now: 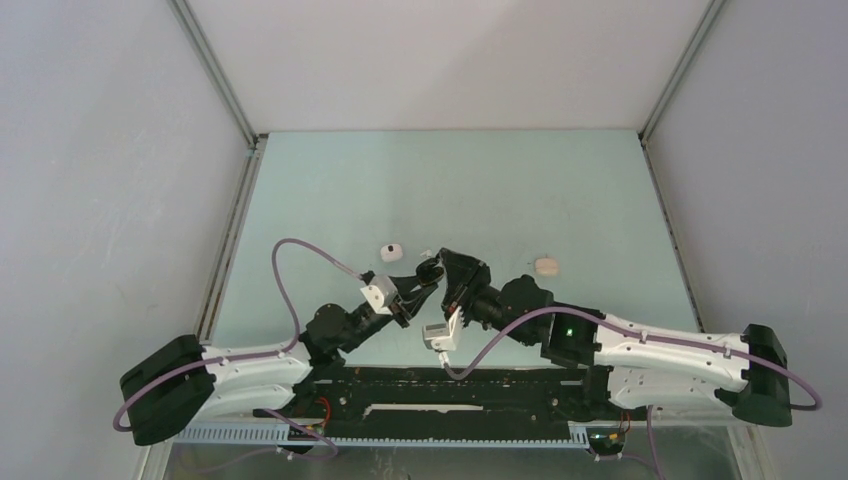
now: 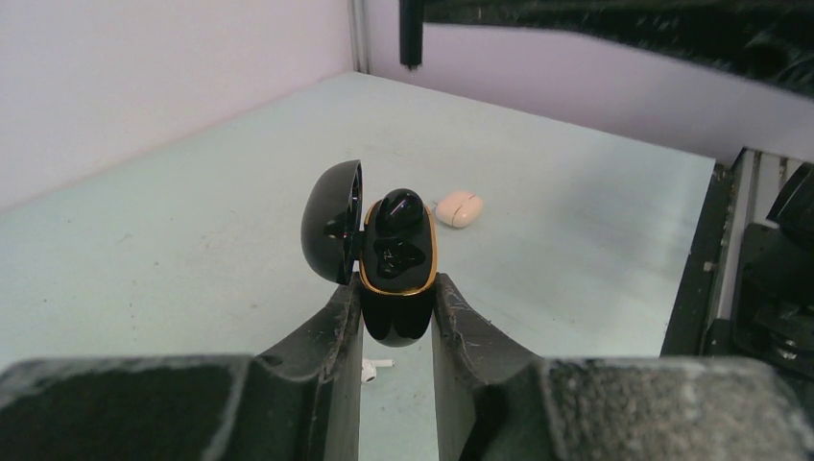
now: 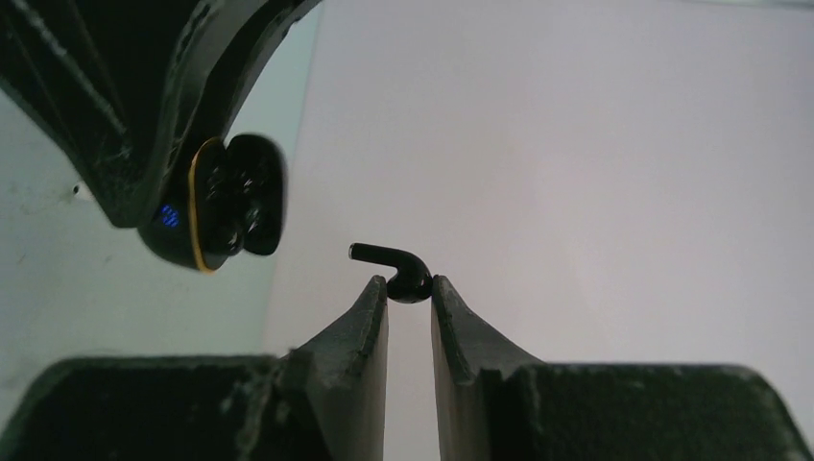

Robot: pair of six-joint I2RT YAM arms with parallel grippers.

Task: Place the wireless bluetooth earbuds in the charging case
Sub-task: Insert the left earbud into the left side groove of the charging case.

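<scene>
My left gripper point(image 2: 395, 288) is shut on a black charging case point(image 2: 394, 317) with a gold rim and holds it above the table. The case's lid point(image 2: 331, 221) is swung open to the left. One black earbud point(image 2: 398, 206) sits in the case's upper socket. My right gripper point(image 3: 410, 286) is shut on a second black earbud point(image 3: 408, 279), its stem pointing left toward the case point(image 3: 230, 206), with a gap between them. In the top view the two grippers point(image 1: 425, 272) point(image 1: 452, 272) meet at mid-table. A white earbud point(image 2: 376, 366) lies on the table under the case.
A small white case point(image 1: 390, 252) lies on the pale green table point(image 1: 450, 180) just left of the grippers. A cream case point(image 1: 546, 265) lies to their right and also shows in the left wrist view point(image 2: 459, 207). White walls enclose the table.
</scene>
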